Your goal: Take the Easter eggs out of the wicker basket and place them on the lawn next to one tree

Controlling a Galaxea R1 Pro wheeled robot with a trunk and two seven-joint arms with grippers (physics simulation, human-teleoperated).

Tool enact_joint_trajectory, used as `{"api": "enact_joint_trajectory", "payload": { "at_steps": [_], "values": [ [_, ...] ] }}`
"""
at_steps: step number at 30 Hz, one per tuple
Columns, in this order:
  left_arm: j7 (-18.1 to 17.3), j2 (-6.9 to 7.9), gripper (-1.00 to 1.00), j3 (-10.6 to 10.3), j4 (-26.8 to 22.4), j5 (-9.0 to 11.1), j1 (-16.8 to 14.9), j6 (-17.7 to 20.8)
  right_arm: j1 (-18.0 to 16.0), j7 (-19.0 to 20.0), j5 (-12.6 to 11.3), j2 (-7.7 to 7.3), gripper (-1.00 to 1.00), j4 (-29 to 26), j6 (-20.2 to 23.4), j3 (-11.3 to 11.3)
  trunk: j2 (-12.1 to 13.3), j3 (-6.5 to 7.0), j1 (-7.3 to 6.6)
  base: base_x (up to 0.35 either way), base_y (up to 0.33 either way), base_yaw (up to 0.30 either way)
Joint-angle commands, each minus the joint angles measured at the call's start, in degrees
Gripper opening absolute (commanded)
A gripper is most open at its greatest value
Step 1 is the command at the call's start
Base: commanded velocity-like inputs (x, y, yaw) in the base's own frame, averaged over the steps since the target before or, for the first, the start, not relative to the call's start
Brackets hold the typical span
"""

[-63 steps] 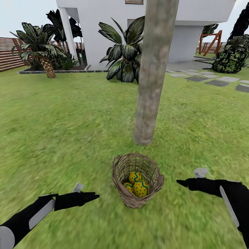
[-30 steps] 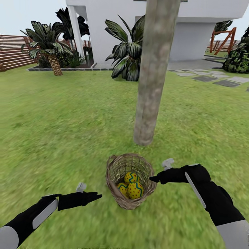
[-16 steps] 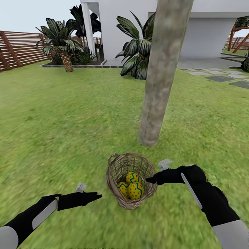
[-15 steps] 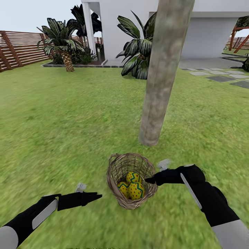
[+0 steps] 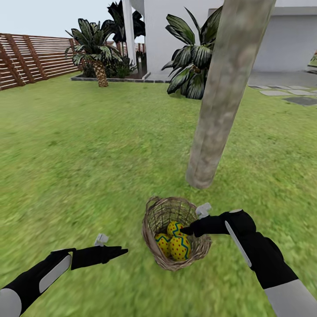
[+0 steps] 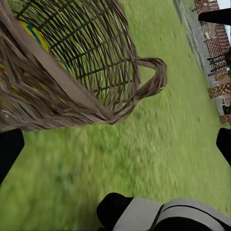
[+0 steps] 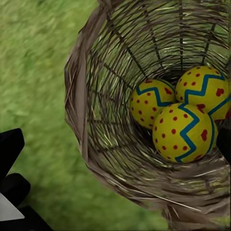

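1. The wicker basket [image 5: 176,232] sits on the lawn [image 5: 88,154] just in front of the tree [image 5: 222,110]. From the basket the trunk foot lies at about 1 o'clock, near but not touching. My guess is that the closeness is useful, since each egg needs only a short carry to the grass by the trunk.
2. All three Easter eggs [image 5: 174,241] lie in the basket's bottom, packed against one another. The right wrist view looks straight down on them [image 7: 180,115].
3. The right gripper [image 5: 185,230] hangs at the basket's 3 o'clock rim, its tip over the opening and pointing toward 9 o'clock, at the uppermost egg. Its fingers look nearly together in the head view, but the right wrist view shows dark tips at opposite edges of the frame, so I cannot tell how wide they stand. It holds nothing.
4. The left gripper [image 5: 121,251] hovers low over the grass at the basket's 8 o'clock, apart from it, pointing toward 3 o'clock. It is empty; whether its fingers are parted I cannot tell. It appears parked clear of the reach.
5. The basket leans, its mouth facing up and a little toward the robot. The loop handle [image 6: 154,79] juts from the rim at about 11 o'clock.
6. The eggs' long axes cannot be read firmly — the zigzag bands run at different slants, which suggests each is tilted its own way.
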Motion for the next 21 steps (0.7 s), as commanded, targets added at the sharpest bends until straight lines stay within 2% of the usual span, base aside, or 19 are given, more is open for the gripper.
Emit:
{"api": "enact_joint_trajectory", "payload": {
  "at_steps": [1, 12, 21],
  "values": [
    [0.0, 0.0, 1.0, 0.0, 0.0, 0.0, 0.0, 0.0, 0.0, 0.0, 0.0, 0.0, 1.0, 0.1, 0.0, 0.0, 0.0, -0.07, 0.0, 0.12, -0.102, 0.177],
    [0.0, 0.04, 1.0, 0.0, 0.1, 0.1, 0.0, 0.0, 0.0, 0.0, 0.2, 0.0, 1.0, 0.2, -0.1, 0.2, 0.0, -0.86, 0.0, 0.016, -0.015, 0.177],
    [0.1, -0.11, 1.0, 0.0, 0.1, 0.0, 0.0, 0.0, 0.0, -0.1, 0.3, 0.0, 1.0, 0.3, -0.2, 0.2, 0.0, -1.5, 0.0, 0.044, -0.149, 0.177]
  ]
}}
